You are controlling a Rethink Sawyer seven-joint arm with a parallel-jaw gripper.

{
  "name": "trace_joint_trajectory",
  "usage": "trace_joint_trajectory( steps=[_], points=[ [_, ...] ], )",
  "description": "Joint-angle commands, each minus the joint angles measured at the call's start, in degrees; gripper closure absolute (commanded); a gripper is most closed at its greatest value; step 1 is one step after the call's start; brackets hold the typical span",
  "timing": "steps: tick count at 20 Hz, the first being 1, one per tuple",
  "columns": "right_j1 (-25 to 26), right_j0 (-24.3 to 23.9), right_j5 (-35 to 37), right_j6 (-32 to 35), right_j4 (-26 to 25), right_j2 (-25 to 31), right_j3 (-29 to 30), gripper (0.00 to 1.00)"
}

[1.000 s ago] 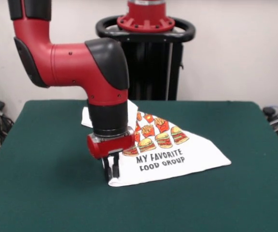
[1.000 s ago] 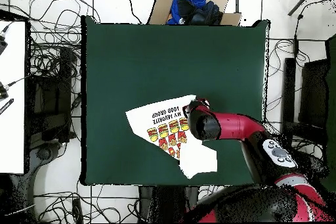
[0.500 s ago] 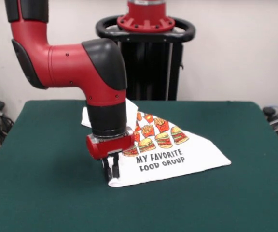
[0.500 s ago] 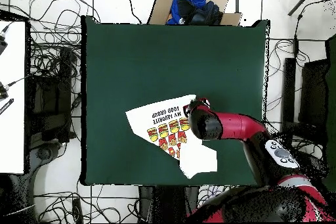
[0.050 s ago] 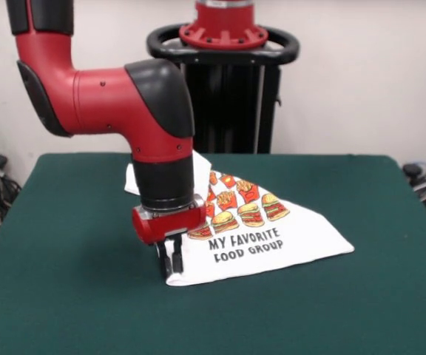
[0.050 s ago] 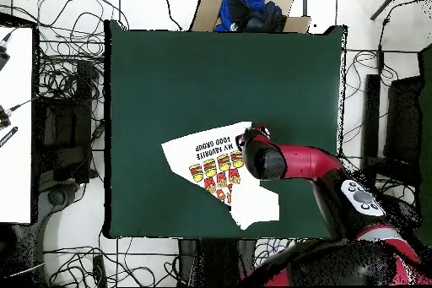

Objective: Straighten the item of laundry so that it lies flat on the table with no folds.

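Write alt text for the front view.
A red and black robot arm has its gripper down at the near corner of a folded white T-shirt printed with burgers and fries, lying on a green table.

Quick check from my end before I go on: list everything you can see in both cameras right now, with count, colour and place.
T-shirt: one, white with burgers, fries and black lettering, folded into a rough triangle on the table, toward the robot's side.
Table: one, dark green top, fills a large part of both views.
Cardboard box: one, brown, holding blue and dark cloth, on the floor past the table's far edge in the overhead view.
Cables: many, black, across the floor around the table.
White surface: one, at the overhead view's left edge.
Pedestal: one, black with a red top, behind the table.
Arm: one, red and black, reaching down over the shirt.
Pincer: one, black, at the shirt's corner; it looks closed on the fabric.
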Motion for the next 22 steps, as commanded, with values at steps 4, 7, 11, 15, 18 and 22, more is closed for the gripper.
trace_joint_trajectory(
  steps=[4,7,11,15,18,22],
  points=[
    [-0.39,0.04,1.39,-0.21,-3.10,7.07,-5.85,1.00],
    [-1.23,-0.67,1.15,-0.58,-3.39,7.95,-5.74,1.00],
    [-2.78,-2.01,1.00,-1.03,-3.76,9.55,-4.96,1.00],
    [-3.06,-1.61,1.50,-1.03,-4.26,8.93,-5.79,1.00],
    [-2.94,-0.49,1.47,-0.45,-4.79,7.28,-6.89,1.00],
    [-3.48,0.84,1.25,0.71,-5.34,5.46,-8.23,1.00]
  ],
)
